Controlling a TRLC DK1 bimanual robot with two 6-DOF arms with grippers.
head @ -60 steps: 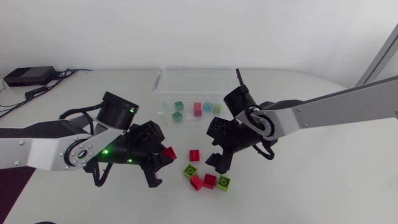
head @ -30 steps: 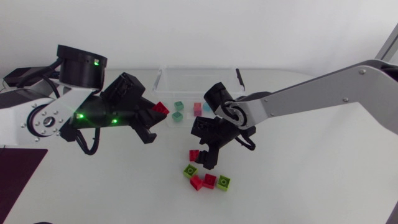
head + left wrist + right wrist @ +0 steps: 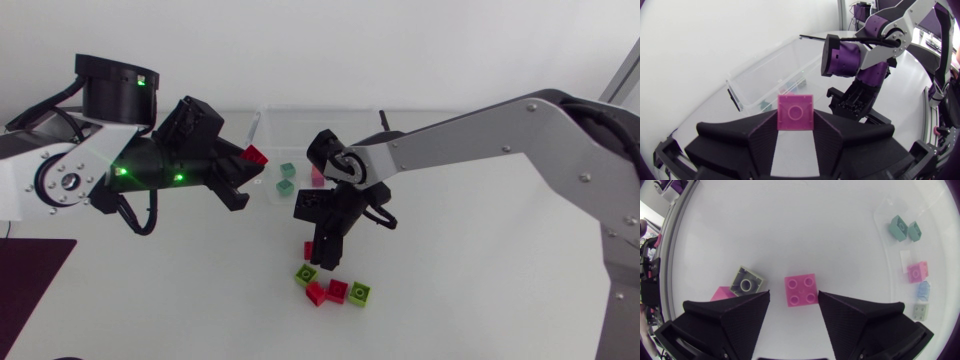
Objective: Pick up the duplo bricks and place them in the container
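Your left gripper (image 3: pixel 795 122) is clamped on a red duplo brick (image 3: pixel 796 112), pinched from both sides. The clear container (image 3: pixel 765 75) lies straight ahead of it and lower, so I'd carry the brick forward over the rim before letting go. Your right gripper (image 3: pixel 793 299) hangs with fingers spread, straddling a red 2x2 brick (image 3: pixel 801 290) on the table (image 3: pixel 790 220).

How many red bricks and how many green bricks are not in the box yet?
red bricks: 4 (one held in the left gripper)
green bricks: 2
total: 6
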